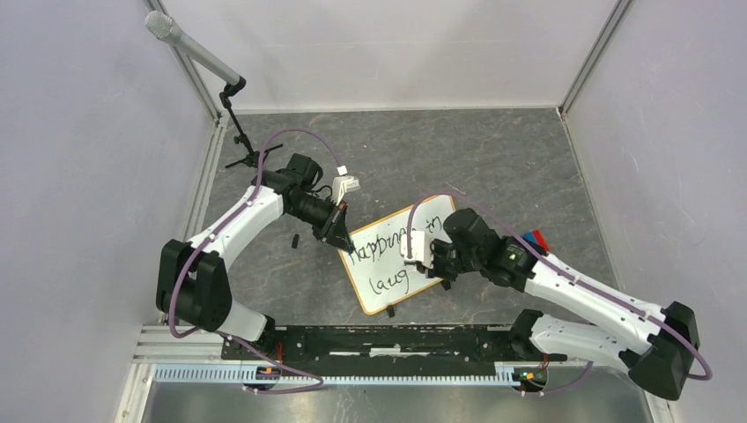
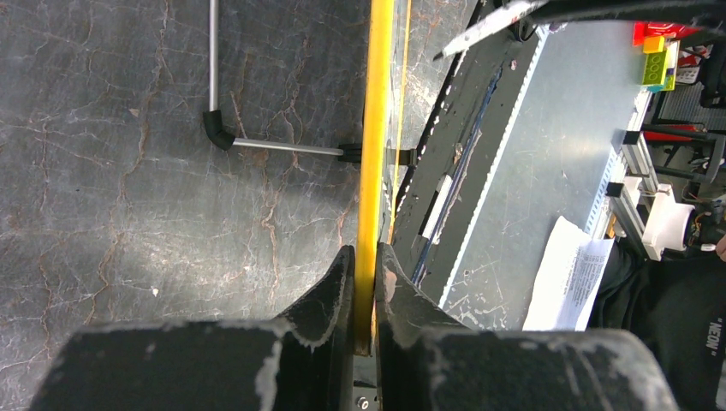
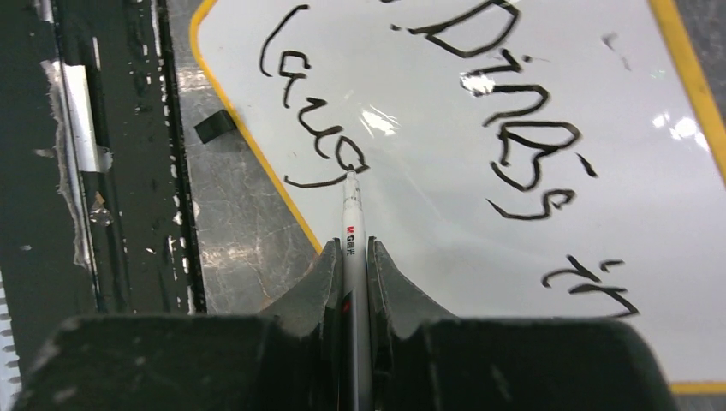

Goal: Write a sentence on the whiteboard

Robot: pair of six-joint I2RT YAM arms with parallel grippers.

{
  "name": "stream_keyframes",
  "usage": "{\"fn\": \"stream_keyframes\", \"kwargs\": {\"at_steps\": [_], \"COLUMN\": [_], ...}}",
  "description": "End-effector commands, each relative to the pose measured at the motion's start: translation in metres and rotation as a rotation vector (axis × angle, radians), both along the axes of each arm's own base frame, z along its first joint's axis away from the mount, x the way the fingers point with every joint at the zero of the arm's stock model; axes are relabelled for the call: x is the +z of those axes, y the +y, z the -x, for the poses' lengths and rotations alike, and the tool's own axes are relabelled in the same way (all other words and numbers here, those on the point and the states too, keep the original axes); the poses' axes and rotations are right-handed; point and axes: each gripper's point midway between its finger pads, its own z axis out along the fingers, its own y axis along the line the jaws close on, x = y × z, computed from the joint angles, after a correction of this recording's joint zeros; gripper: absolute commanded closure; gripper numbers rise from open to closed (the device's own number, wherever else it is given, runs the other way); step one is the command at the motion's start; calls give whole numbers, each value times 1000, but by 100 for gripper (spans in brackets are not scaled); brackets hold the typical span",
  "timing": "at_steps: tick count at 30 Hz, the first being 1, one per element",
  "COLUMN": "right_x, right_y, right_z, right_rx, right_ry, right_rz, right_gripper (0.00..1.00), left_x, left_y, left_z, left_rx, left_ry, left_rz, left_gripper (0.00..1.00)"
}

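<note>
The sentence reads "Happiness in" on the top line and "laug" on the one below. The whiteboard is held tilted over the table, its long side running from near-left to far-right, and the writing follows that line.

The right gripper is clamped on a marker with a small red logo starting with M. Its tip touches the board at the tail of the g. The left gripper is pinched on the board's yellow frame at the far-left corner.

A black clip lies just off the board's near edge. Red and blue blocks sit to the board's right, partly behind the right arm. A microphone stands well beyond the board's far-left side.
</note>
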Motion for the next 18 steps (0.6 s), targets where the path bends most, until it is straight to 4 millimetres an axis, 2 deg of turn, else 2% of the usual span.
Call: {"fn": "stream_keyframes", "kwargs": {"at_steps": [1, 5, 18], "right_x": [10, 8, 7], "right_y": [-11, -15, -9], "right_z": [-12, -20, -29], "right_rx": [-68, -110, -126], "right_ry": [-42, -64, -67], "right_rz": [-32, -26, -22], "right_gripper": [100, 100, 100], "left_x": [-27, -26, -27], "left_y": [17, 16, 18], "left_z": [1, 2, 1], "left_rx": [21, 21, 26], "left_ry": [-5, -3, -4], "left_rz": [-144, -143, -151], "left_gripper": [98, 98, 98]}}
